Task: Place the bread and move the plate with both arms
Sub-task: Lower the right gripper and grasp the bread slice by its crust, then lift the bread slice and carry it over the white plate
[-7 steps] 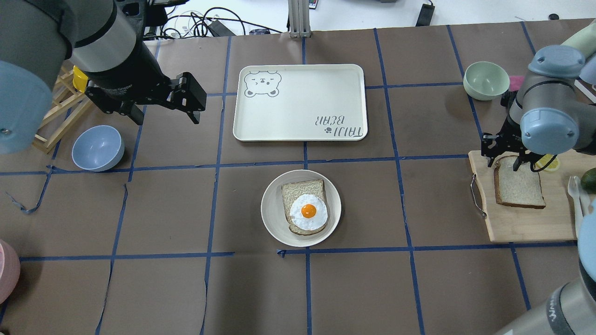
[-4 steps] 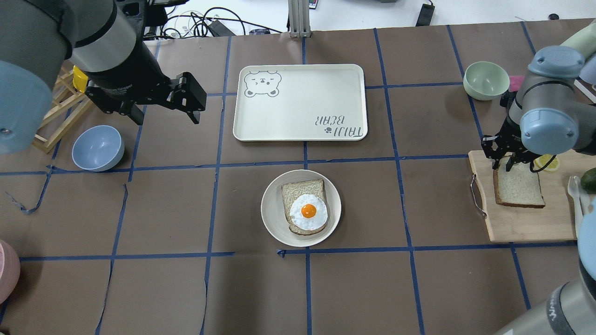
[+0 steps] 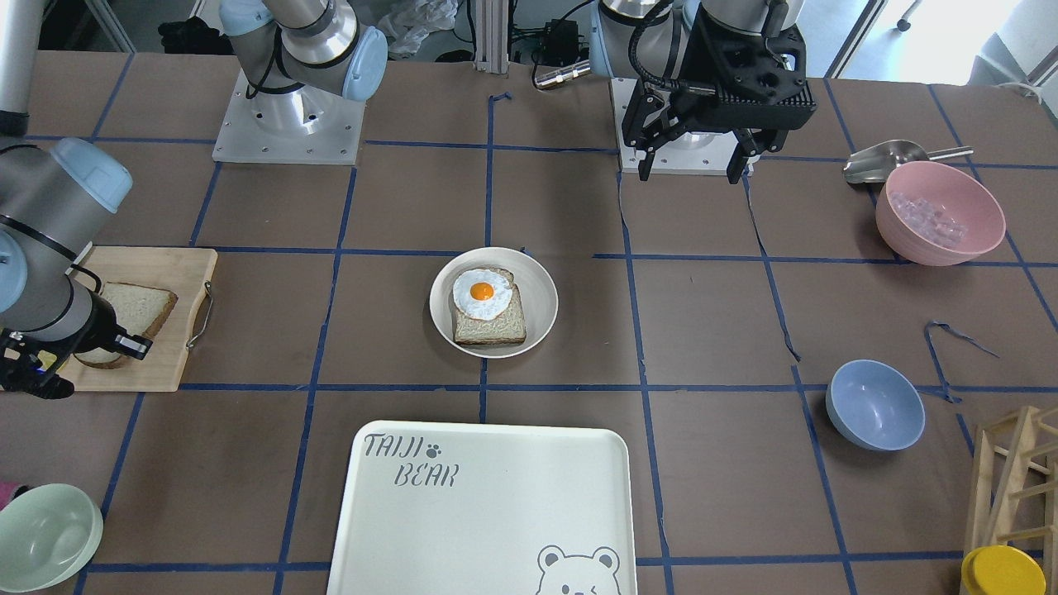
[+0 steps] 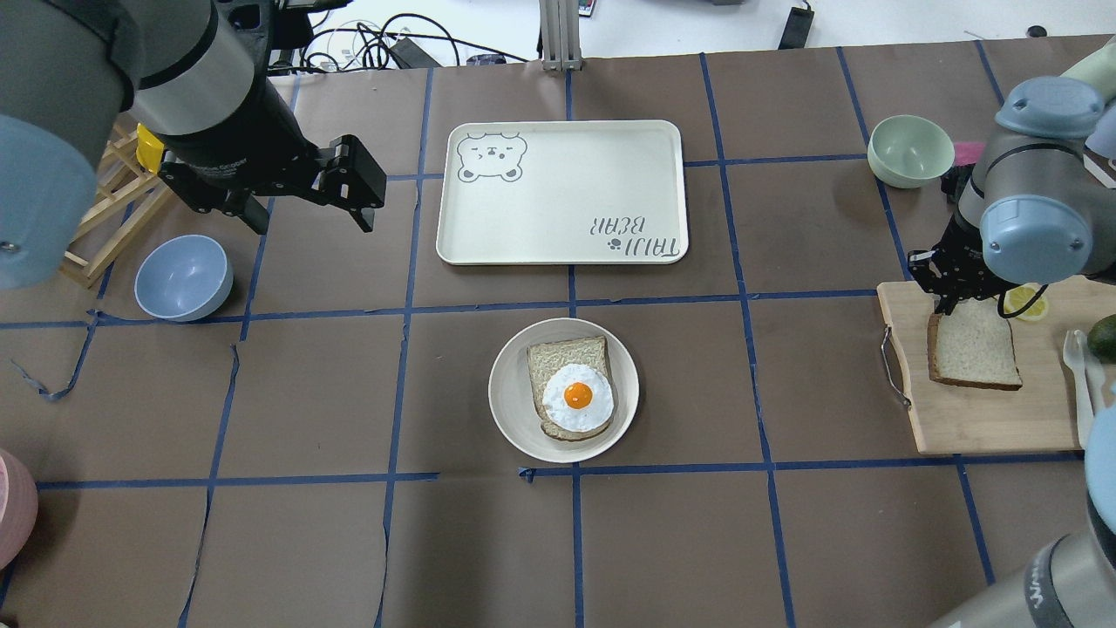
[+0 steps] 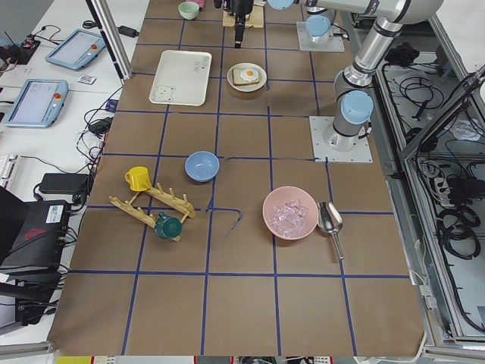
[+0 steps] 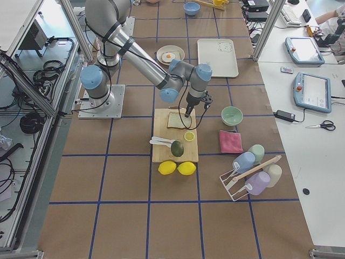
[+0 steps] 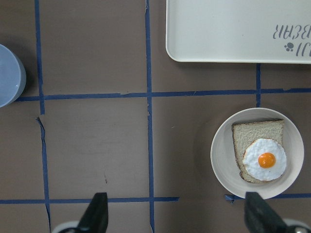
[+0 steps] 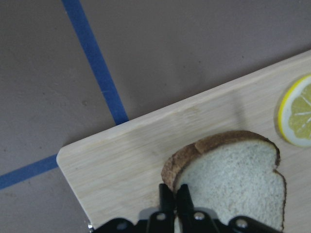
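- the right gripper (image 8: 176, 200) is down at the corner of the wooden cutting board (image 4: 985, 419), its two fingers drawn close together and pinching the crust edge of the bread (image 4: 972, 353).
- from the pinch the slice stretches away from that gripper across the board; whether the held edge is clear of the wood, i can't tell.
- a lemon slice (image 8: 297, 114) lies on the board just beyond the bread's rounded end, off to one side of the fingers.
- the left gripper (image 4: 311, 225) hangs above the table with its fingers spread wide and nothing between them.
- the plate (image 4: 510, 392) sits well apart from both grippers; in the left wrist view it lies just ahead of one fingertip (image 7: 260, 218).
- on the plate is a darker slice with a fried egg (image 4: 577, 397).
- the white tray (image 4: 562, 192) is beyond the plate, to the side of the left gripper.
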